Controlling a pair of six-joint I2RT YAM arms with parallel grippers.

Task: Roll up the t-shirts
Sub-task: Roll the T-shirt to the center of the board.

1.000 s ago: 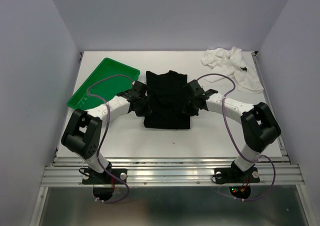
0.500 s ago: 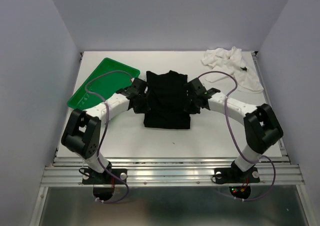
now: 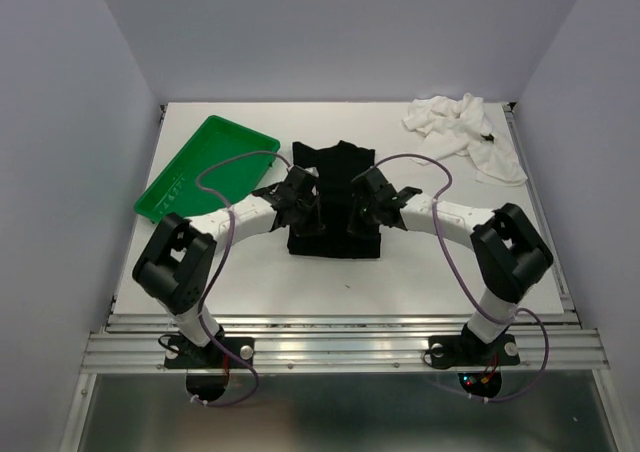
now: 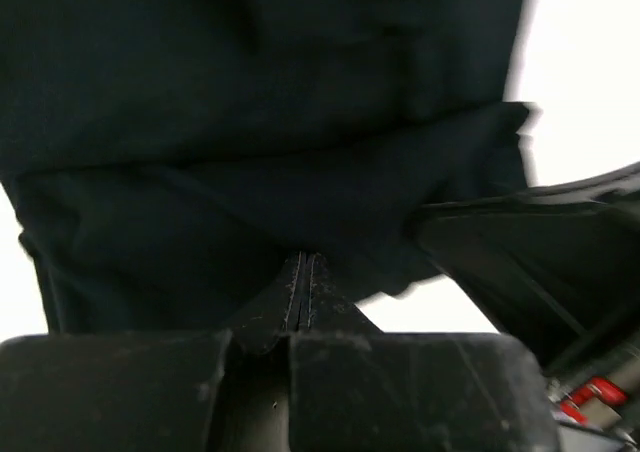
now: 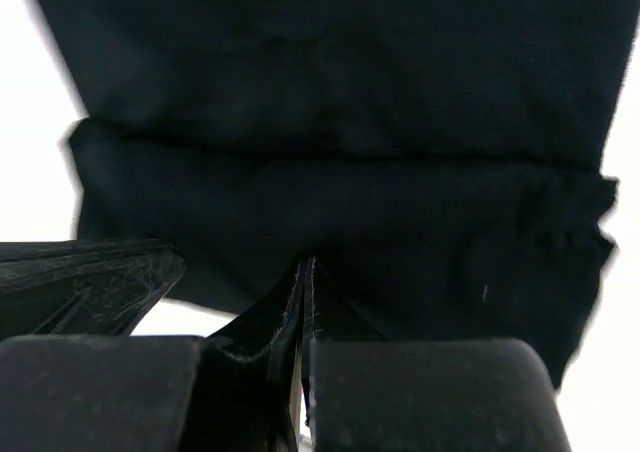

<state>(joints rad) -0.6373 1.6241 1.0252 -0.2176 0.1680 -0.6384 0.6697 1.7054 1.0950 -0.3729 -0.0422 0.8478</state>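
Top external: black t-shirt (image 3: 335,172) lies folded mid-table; white t-shirt (image 3: 465,132) lies crumpled, far right.
Left wrist: left gripper (image 4: 303,264) jaws are closed against black cloth; pinch unconfirmed.
Right wrist: right gripper (image 5: 305,269) is identical.
Fabric is limp and light: grip hem corners.

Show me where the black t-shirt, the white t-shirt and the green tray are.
black t-shirt (image 3: 335,172), top view, upper middle of the cloth.
white t-shirt (image 3: 460,127), top view, middle of the crumpled heap.
green tray (image 3: 200,147), top view, bare floor.
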